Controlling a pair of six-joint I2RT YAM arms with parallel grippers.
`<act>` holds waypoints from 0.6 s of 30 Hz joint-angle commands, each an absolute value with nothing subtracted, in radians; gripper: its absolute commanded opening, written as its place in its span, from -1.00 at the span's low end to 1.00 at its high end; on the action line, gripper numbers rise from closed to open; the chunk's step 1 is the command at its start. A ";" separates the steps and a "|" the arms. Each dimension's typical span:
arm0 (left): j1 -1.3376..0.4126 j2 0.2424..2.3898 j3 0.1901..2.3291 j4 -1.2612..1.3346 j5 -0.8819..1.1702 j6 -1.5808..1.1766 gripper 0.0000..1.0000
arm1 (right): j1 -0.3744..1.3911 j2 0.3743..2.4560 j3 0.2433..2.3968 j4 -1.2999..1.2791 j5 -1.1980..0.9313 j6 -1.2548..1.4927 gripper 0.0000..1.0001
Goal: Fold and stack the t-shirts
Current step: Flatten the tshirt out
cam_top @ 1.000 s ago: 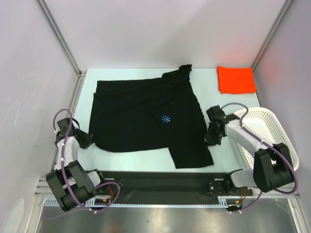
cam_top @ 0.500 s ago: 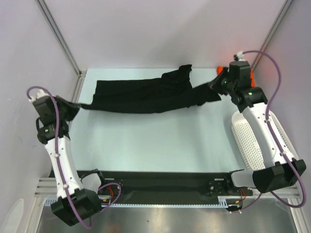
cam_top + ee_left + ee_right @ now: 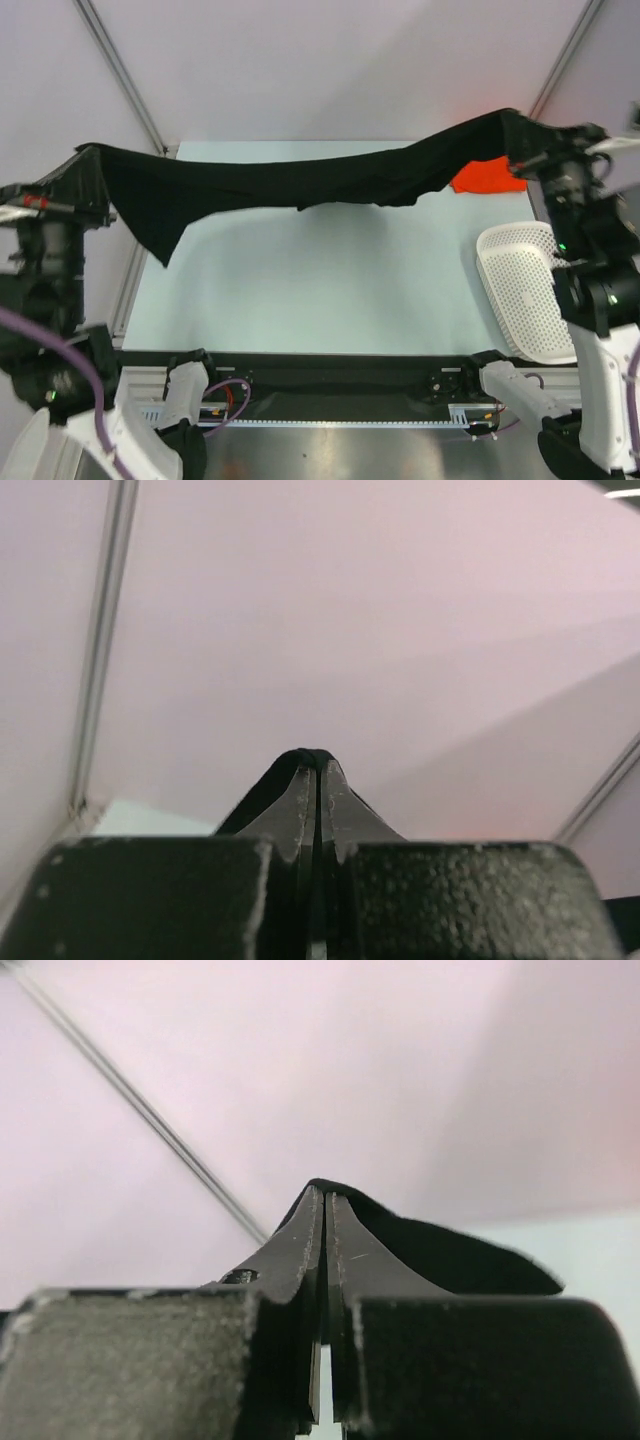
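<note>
The black t-shirt (image 3: 300,180) hangs stretched in the air across the table, held at both ends. My left gripper (image 3: 92,155) is raised high at the left and shut on the shirt's left end; black cloth (image 3: 262,792) drapes over its tips (image 3: 317,763). My right gripper (image 3: 518,130) is raised high at the right and shut on the shirt's right end; cloth (image 3: 450,1255) trails from its tips (image 3: 325,1195). The orange-red t-shirt (image 3: 485,178) lies folded at the table's back right, partly behind the black shirt.
A white mesh basket (image 3: 525,290) stands at the right edge of the table (image 3: 330,290). White walls with metal posts (image 3: 120,75) enclose the back and sides.
Both arms have lifted steeply up and outward. The black shirt has come off the table and now hangs taut between the two grippers.
</note>
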State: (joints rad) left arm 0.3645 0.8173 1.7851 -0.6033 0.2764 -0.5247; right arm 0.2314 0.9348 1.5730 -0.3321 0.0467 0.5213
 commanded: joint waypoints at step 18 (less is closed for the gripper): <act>0.155 0.928 1.753 -0.448 -0.175 -0.230 -0.99 | 0.227 1.129 1.766 -0.019 0.011 0.451 -1.00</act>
State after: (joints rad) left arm 0.1593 0.8555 1.9438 -0.5507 -0.1230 -0.2836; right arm 0.2314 0.9806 1.8362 -0.0345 0.0063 0.4438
